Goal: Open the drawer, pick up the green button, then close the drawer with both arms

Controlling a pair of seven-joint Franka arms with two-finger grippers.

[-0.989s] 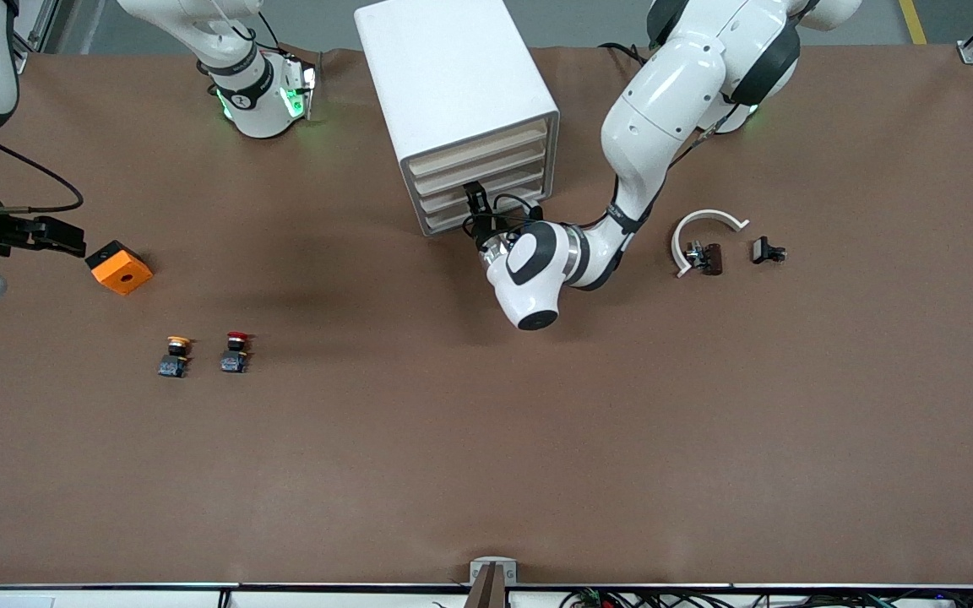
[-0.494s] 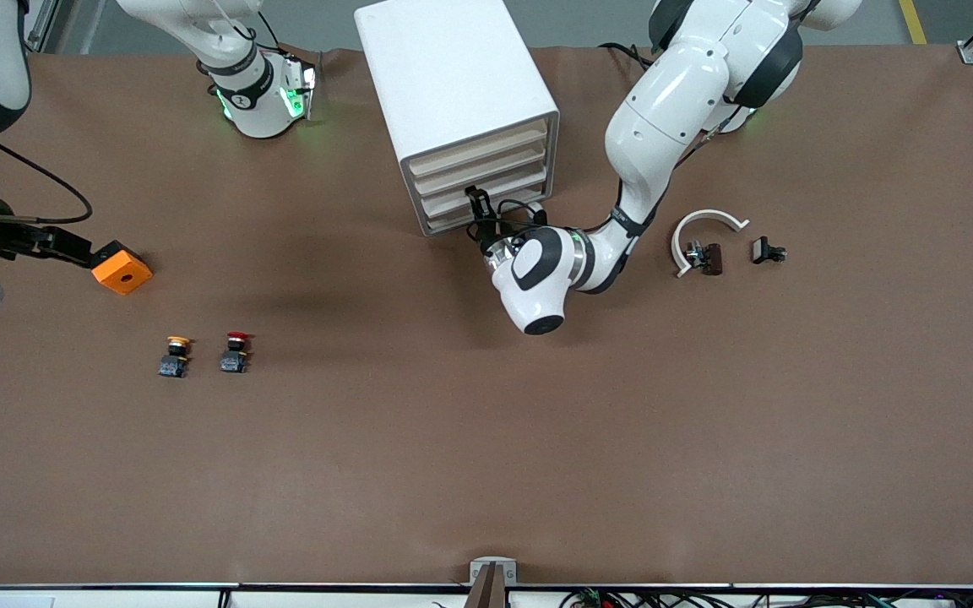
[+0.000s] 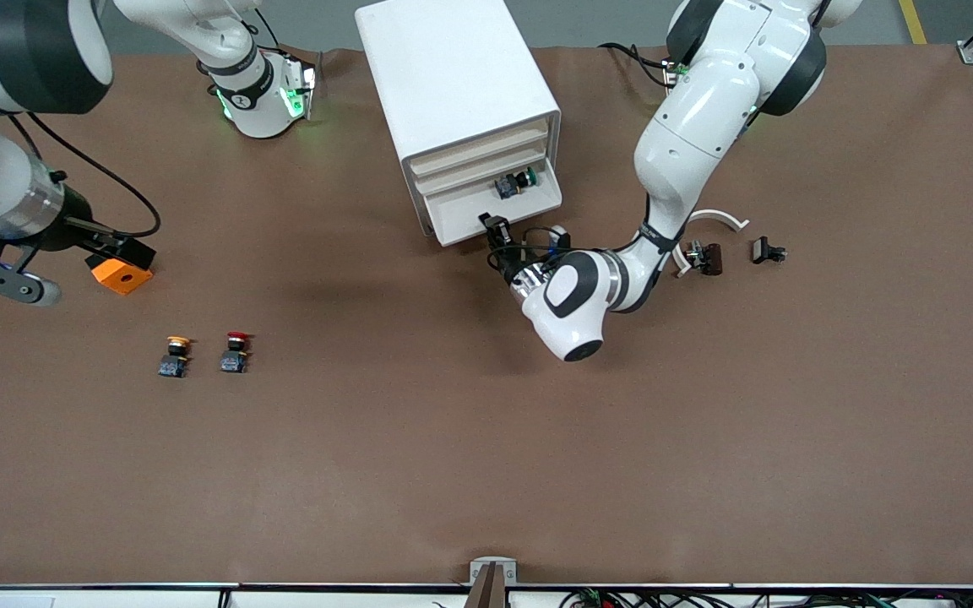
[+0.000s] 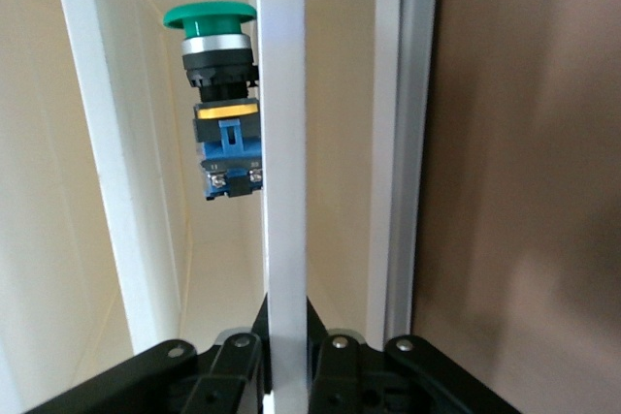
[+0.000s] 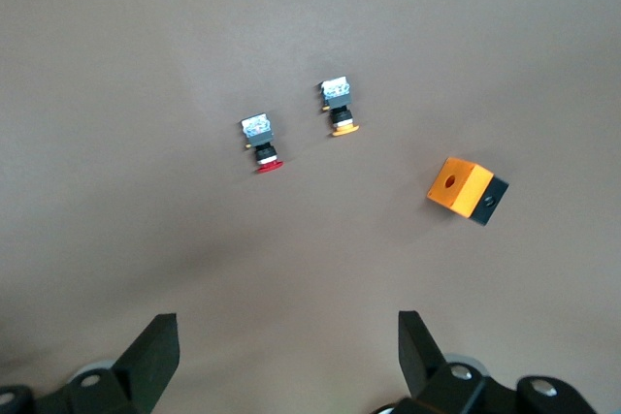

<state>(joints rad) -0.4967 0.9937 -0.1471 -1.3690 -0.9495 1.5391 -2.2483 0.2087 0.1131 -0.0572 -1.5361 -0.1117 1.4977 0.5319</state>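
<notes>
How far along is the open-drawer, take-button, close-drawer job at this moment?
Done: the lowest drawer is pulled out, showing the green button inside. In hand: the left end effector is shut on the drawer's front strip. Left: the open right end effector, above the orange block, must take the button; then closing.

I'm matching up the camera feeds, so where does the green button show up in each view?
Front view: green button lies in the open drawer of the cabinet.
Left wrist view: green button is in the tray, next to the drawer's front strip.
Right wrist view: not in it.
Shared landmark: the open drawer.
</notes>
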